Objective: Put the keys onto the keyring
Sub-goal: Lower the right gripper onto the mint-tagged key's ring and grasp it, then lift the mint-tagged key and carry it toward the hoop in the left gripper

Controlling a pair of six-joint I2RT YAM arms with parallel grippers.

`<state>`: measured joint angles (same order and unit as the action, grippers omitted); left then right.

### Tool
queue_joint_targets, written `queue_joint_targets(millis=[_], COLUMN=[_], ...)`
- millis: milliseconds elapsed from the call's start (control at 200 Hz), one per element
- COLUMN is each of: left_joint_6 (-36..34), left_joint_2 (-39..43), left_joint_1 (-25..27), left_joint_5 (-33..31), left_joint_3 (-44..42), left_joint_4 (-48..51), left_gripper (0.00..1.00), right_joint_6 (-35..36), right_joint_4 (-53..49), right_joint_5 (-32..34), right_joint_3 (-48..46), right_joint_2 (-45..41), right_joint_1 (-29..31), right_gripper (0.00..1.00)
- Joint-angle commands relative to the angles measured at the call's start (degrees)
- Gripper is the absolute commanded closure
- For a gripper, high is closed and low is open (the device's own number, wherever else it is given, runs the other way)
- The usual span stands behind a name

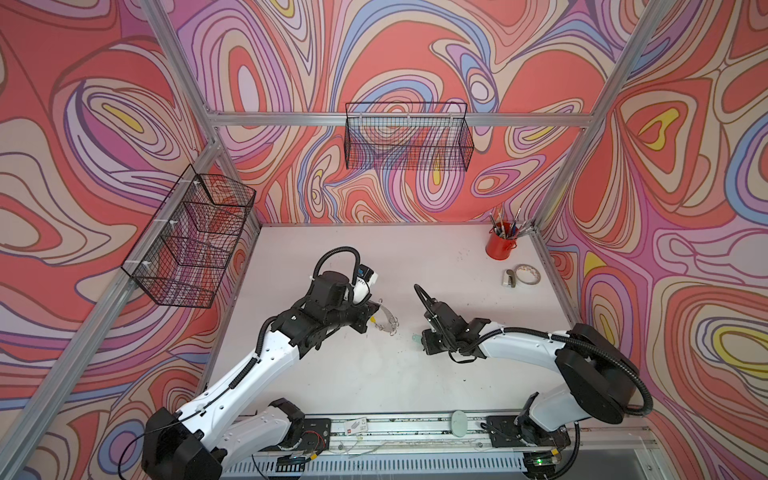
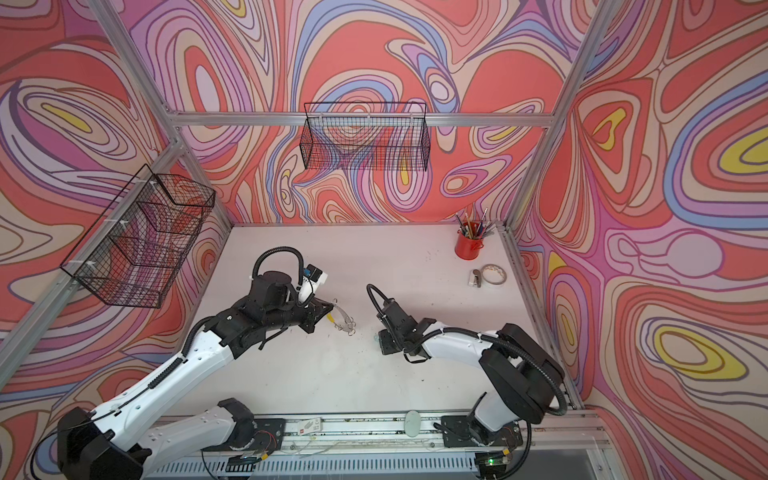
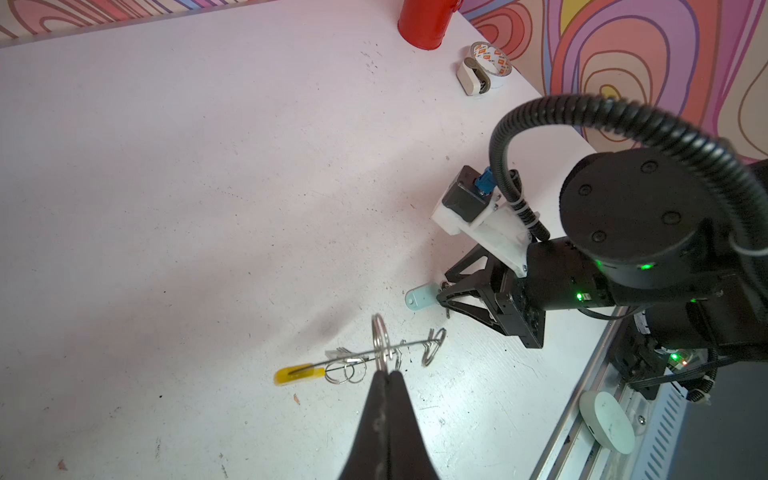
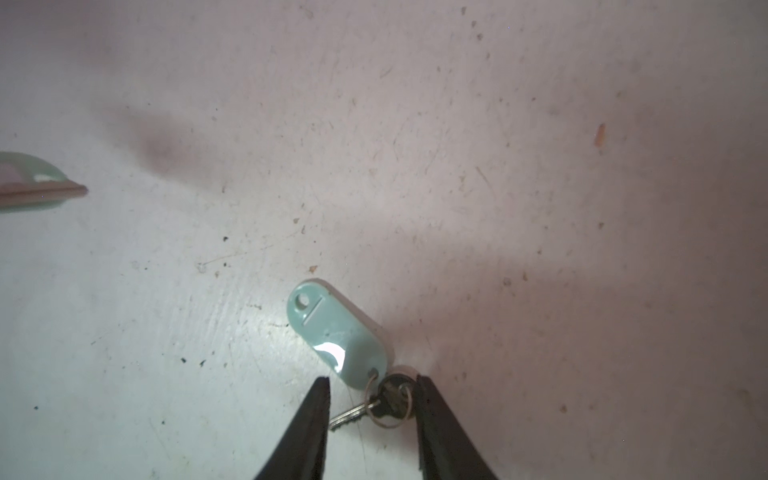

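The keyring (image 3: 376,353) shows edge-on in the left wrist view, a thin grey hoop with small wire loops and a yellow sleeve (image 3: 299,374). My left gripper (image 3: 386,376) is shut on its rim and holds it over the table's middle; both top views show it (image 1: 385,321) (image 2: 344,323). One of the keys (image 4: 357,411) lies flat on the table, joined to a pale green tag (image 4: 336,332). My right gripper (image 4: 372,399) has closed in on this key, one finger at the blade tip and one at the head. The tag pokes out ahead of the right gripper (image 1: 422,338).
A red cup of pens (image 1: 500,246) stands at the back right, with a whitish tape roll (image 1: 527,275) and a small stapler-like item (image 1: 510,277) nearby. Wire baskets hang on the left wall (image 1: 191,241) and back wall (image 1: 409,137). A pale oval object (image 1: 459,423) rests on the front rail.
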<state>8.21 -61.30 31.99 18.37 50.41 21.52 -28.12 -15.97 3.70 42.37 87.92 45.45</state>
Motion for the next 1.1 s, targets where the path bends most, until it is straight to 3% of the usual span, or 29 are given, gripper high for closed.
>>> queue_joint_targets(millis=[0,376,561,796,1097], left_joint_6=[0.47,0.67,0.85,0.77,0.15], left_joint_2=[0.48,0.57,0.57,1.16,1.26], left_joint_1=[-0.52,-0.7,-0.7,-0.69,-0.76], left_joint_5=[0.79,0.92,0.84,0.26,-0.09], left_joint_3=[-0.52,-0.84,-1.11,-1.37,-1.02], left_joint_4=[-1.03,-1.39,-1.89,-1.7,-0.81], left_gripper=[1.0,1.0,1.0,1.0,1.0], right_joint_6=[1.64,3.66,4.65,5.52,2.02], right_joint_4=[-3.17,-6.59,-6.55,-5.46,-5.9], right_joint_5=[4.4,10.15,11.75,10.61,5.95], right_joint_3=[1.77,3.33,3.9,4.74,3.22], right_joint_2=[1.28,3.31,3.52,4.72,-0.91], right_joint_1=[1.22,3.66,3.68,3.62,3.38], right_gripper=[0.67,0.71,0.8,1.0,1.0])
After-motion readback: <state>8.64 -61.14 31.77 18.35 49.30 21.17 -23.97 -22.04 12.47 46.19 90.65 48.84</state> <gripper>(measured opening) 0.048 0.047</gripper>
